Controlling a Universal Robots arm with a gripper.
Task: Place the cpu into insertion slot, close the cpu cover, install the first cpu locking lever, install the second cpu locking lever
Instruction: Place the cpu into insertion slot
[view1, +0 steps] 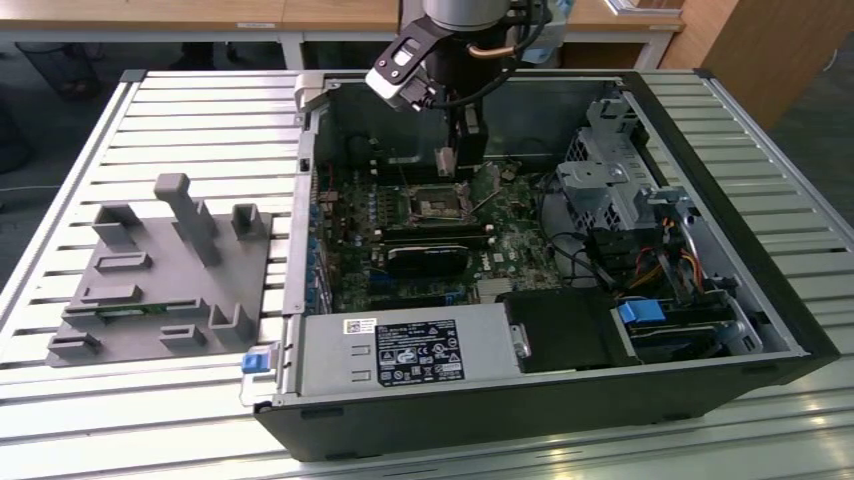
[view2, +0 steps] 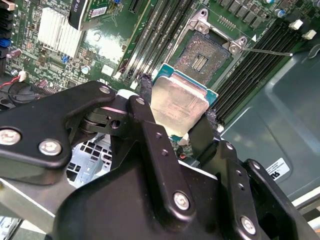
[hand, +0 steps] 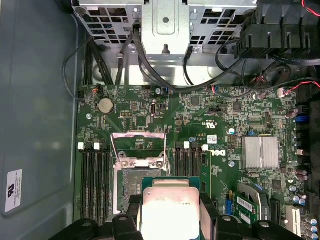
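One gripper (view2: 176, 111) with two black matte fingers (view2: 146, 107) is clamped on opposite edges of one cpu (view2: 179, 100), a flat square chip with a dull brushed silver-tan lid on a green-rimmed board. The chip hangs clear of the single insertion slot (view2: 202, 57) and is not seated. The slot is a square black socket with a dark grainy centre. Its thin silver cover frame (hand: 139, 134) stands raised, and one thin wire lever (view2: 265, 51) juts from its corner. Two banks of long narrow black memory slots (hand: 95, 180) flank the socket on the green motherboard (hand: 200, 107). In the exterior view the gripper (view1: 454, 165) sits at one o'clock of the socket (view1: 434, 203), inside the open black case (view1: 534, 410). One grey moulded fixture (view1: 160, 270) lies at nine o'clock of the case on the ribbed metal table (view1: 134, 400).
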